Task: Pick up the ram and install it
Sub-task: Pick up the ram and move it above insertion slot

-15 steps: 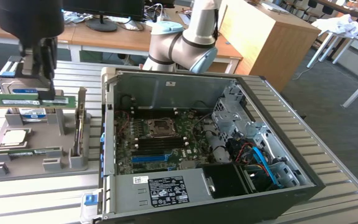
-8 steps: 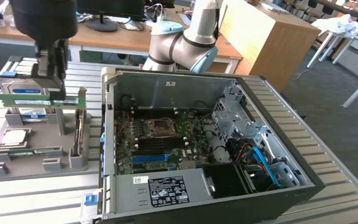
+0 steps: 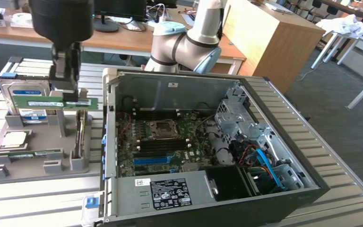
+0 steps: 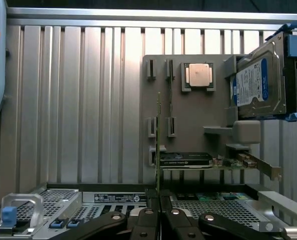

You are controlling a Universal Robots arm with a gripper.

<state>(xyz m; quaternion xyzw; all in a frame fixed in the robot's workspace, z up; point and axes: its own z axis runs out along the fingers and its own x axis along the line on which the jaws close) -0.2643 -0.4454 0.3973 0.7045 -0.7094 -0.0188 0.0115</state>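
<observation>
The ram [image 3: 46, 101] is a long green stick with a pale label, held level above the grey parts tray [image 3: 36, 172]. My gripper [image 3: 73, 97] is shut on the stick near the end that points toward the case. In the wrist view the ram [image 4: 158, 145] shows edge-on as a thin line running out from between the black fingers [image 4: 147, 216], with my gripper [image 4: 159, 212] closed around it. The stick hangs over the tray, left of the open computer case [image 3: 282, 142] in the exterior view, apart from the motherboard [image 3: 159, 142].
A second green stick [image 3: 27, 153] lies in the tray's front slot. A silver processor chip [image 3: 14, 138] and a blue-labelled hard drive [image 3: 30, 101] also sit in the tray. A graphics card [image 4: 186, 160] rests at the tray's edge. The slatted metal table [image 3: 36, 201] carries everything.
</observation>
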